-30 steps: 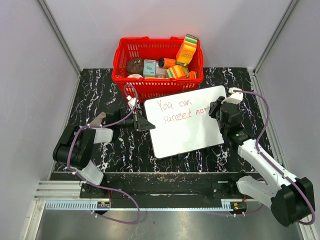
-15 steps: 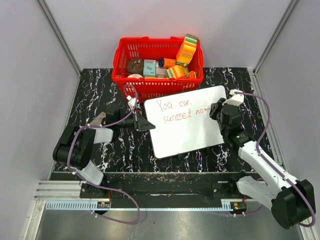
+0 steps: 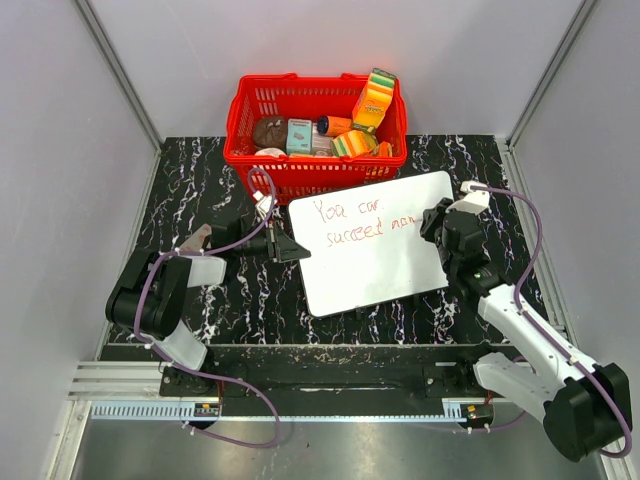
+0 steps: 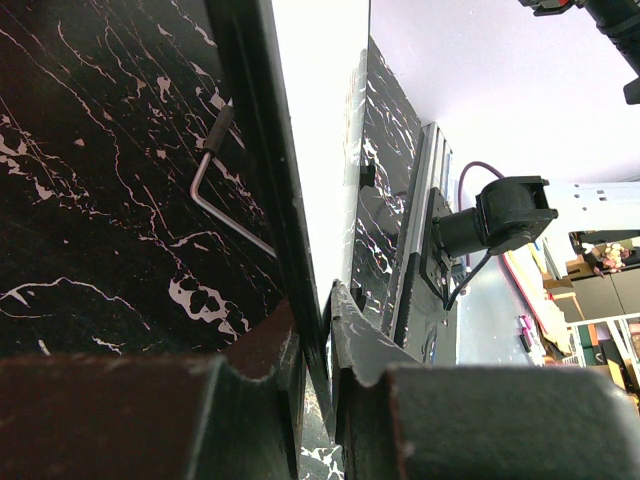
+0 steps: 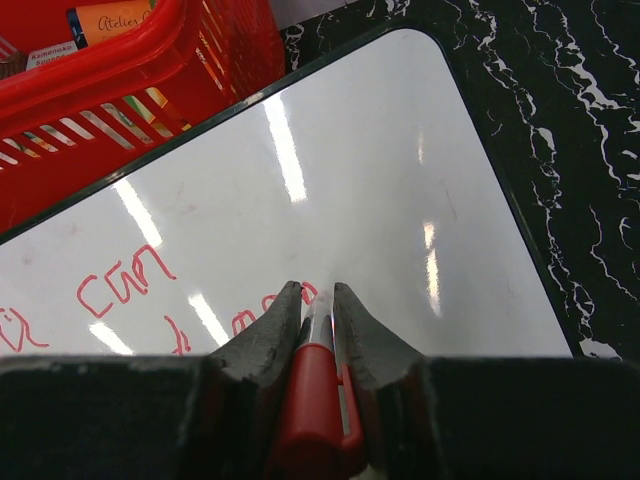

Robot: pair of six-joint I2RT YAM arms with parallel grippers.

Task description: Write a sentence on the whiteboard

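Note:
The whiteboard [image 3: 375, 262] lies tilted on the black marble table, in front of the red basket. The sentence [image 3: 360, 220], in thin red lettering, runs in two lines across its upper left; part of it shows in the right wrist view [image 5: 120, 288]. My right gripper [image 3: 437, 222] is shut on a red marker [image 5: 315, 400], its tip on the board at the end of the second line. My left gripper [image 3: 292, 246] is shut on the whiteboard's left edge [image 4: 300, 260].
The red basket [image 3: 310, 175] full of groceries stands right behind the board and shows in the right wrist view [image 5: 110, 90]. Grey walls close in the table on three sides. A bent metal stand leg [image 4: 215, 195] lies under the board.
My right gripper with the marker has shifted slightly right along the second line, and the last word has grown. The left arm and the board have not moved.

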